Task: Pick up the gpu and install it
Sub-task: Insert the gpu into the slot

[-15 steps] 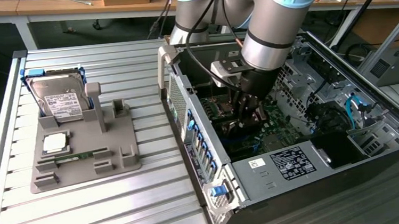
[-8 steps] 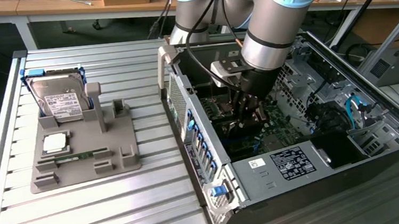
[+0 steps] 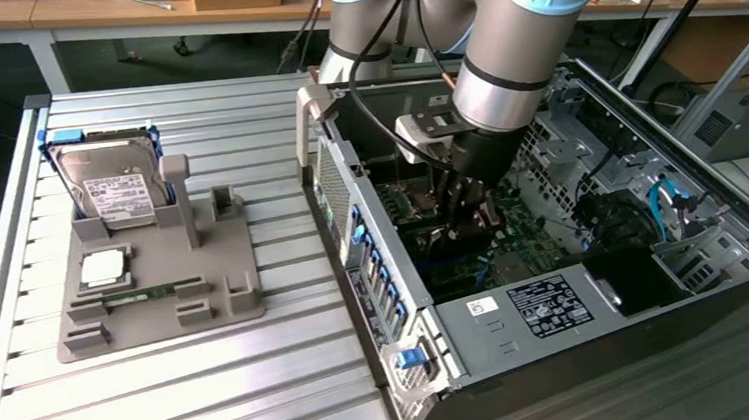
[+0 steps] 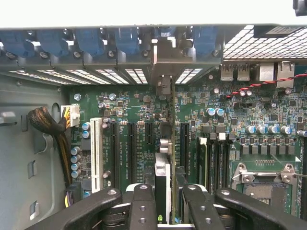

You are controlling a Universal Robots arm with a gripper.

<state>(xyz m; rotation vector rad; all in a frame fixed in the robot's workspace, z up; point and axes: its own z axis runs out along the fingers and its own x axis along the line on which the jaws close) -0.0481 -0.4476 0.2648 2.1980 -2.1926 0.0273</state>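
Graphics card (image 4: 163,178) clamped edge-on between jaws, inside open computer case (image 3: 342,187), low over long slots (image 4: 116,153) of green board (image 4: 268,112). Pick-up done. Seating in slot seems not finished; whether card edge touches slot, cannot tell.

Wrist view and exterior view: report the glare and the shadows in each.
Wrist view: a washed-out white band runs above the computer case's rear wall, the motherboard is evenly lit, and the claw, shut on the gpu, looks dark. Exterior view: the arm shades the case interior; the slatted table shows soft glare.
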